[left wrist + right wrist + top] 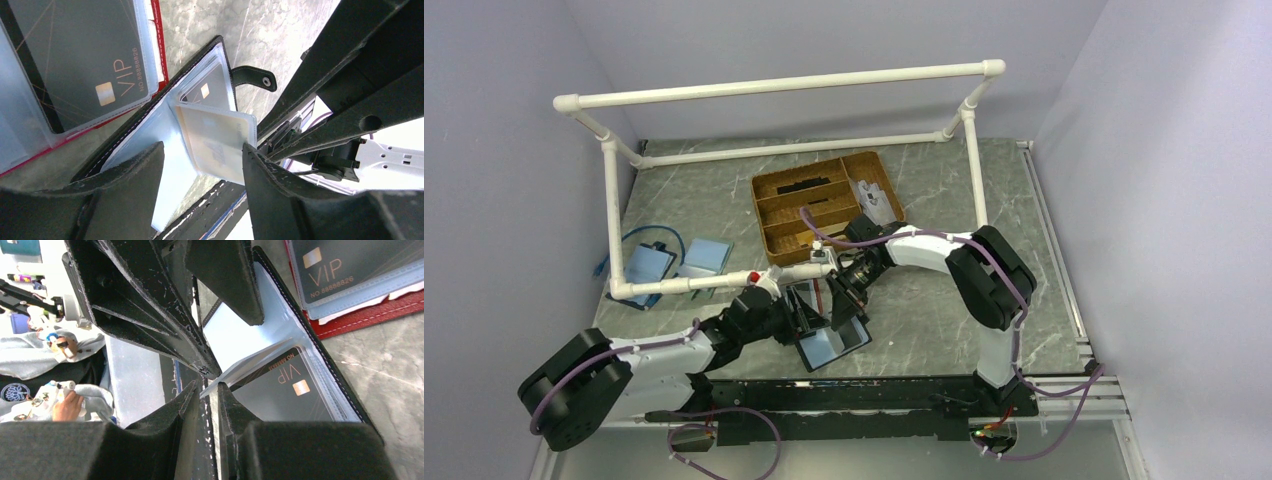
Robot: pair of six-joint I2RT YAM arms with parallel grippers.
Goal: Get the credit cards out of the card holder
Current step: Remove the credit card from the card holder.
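The black-edged card holder [220,47] lies open on the table and also shows in the top view [836,345] and the right wrist view [325,370]. A dark grey VIP card [292,390] sits in one of its clear sleeves; it also shows in the left wrist view [206,90]. The other half looks light blue [150,145]. My right gripper [210,390] is slightly open around the corner of a raised clear sleeve leaf [220,142]. My left gripper [202,165] is open, its fingers astride that leaf and the light blue half.
A red-edged holder [160,55] with its own dark VIP card [85,60] lies touching the black one. A wicker tray [824,200] stands behind. A white pipe frame [614,200] crosses above the table. Blue items [649,265] lie at the left.
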